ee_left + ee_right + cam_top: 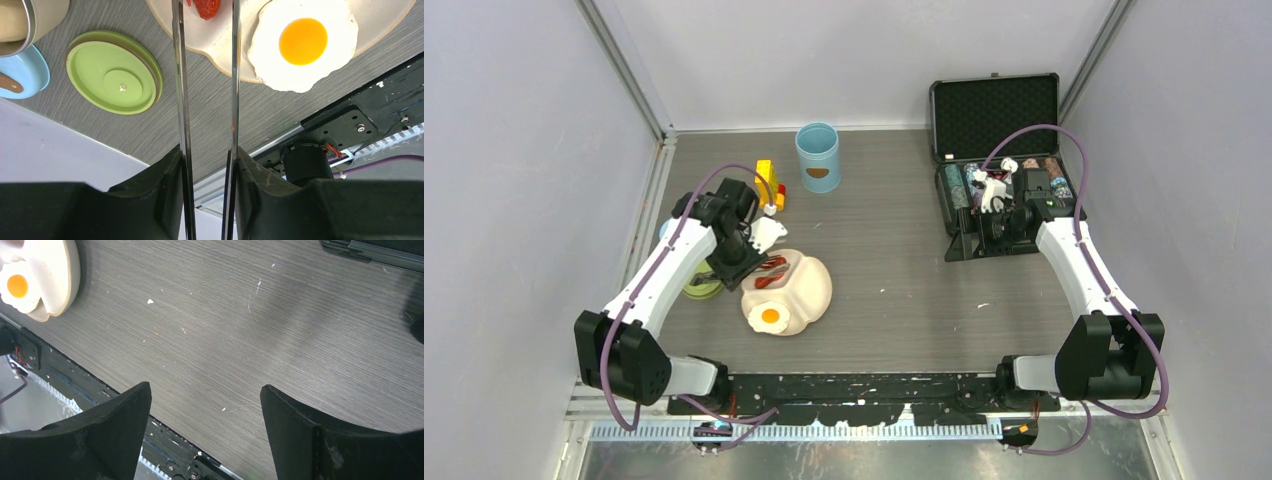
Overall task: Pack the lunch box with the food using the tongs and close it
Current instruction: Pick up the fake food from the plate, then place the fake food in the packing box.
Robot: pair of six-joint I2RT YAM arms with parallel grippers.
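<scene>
My left gripper (207, 152) is shut on the tongs (181, 90). Their two silver arms run forward between my fingers, a gap apart, and reach over the cream plate (215, 40). A red sausage (206, 7) lies between the arms near the tips, and a fried egg (300, 42) lies to their right. From above, the left gripper (744, 250) hovers at the plate's left edge. The light-blue canister (817, 157) stands open at the back. The steel bowl (25, 22), green lid (117, 72) and blue lid (25, 72) lie left of the plate. My right gripper (206, 395) is open over bare table.
A black foam-lined case (994, 115) stands open at the back right, with the right arm just in front of it. A yellow block (767, 180) stands left of the canister. The enclosure's grey walls run along both sides and the back.
</scene>
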